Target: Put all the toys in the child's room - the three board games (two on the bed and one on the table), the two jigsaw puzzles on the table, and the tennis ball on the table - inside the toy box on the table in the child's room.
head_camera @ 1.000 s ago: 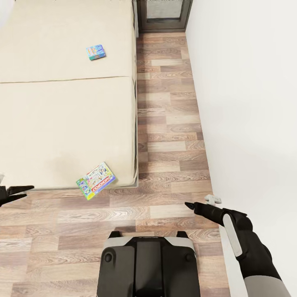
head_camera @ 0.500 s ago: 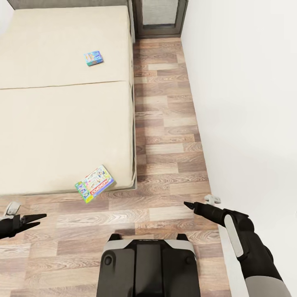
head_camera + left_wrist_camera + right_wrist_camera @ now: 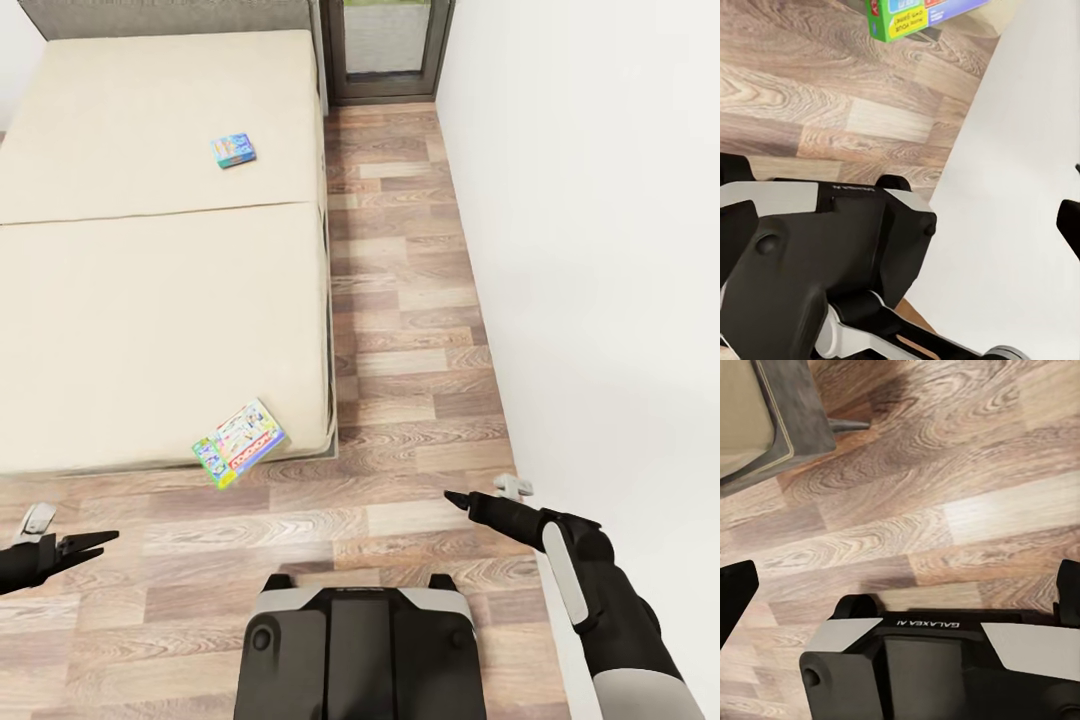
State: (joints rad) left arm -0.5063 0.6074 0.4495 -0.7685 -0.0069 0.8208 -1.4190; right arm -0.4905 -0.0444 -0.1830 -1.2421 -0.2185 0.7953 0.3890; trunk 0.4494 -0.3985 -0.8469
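Observation:
Two board games lie on the cream bed [image 3: 150,300]. A small blue one [image 3: 233,150] rests far up the mattress. A greenish multicoloured one [image 3: 239,442] sits at the bed's near corner, its end poking past the edge; its green side [image 3: 911,16] is also in the left wrist view. My left gripper [image 3: 98,542] hovers low over the floor, open and empty, left of that box. My right gripper [image 3: 452,497] is open and empty over the floor near the wall. The table, toy box, jigsaw puzzles and tennis ball are out of view.
A wood-plank floor lane [image 3: 410,300] runs between the bed and the white wall [image 3: 600,250] to a dark-framed door [image 3: 390,50]. My base [image 3: 360,650] stands just short of the bed's foot. A grey headboard [image 3: 170,15] backs the bed.
The view has drifted, so the bed sits a little lower in the picture. My left gripper has dropped away from the bed's edge toward my base. The right arm has held still.

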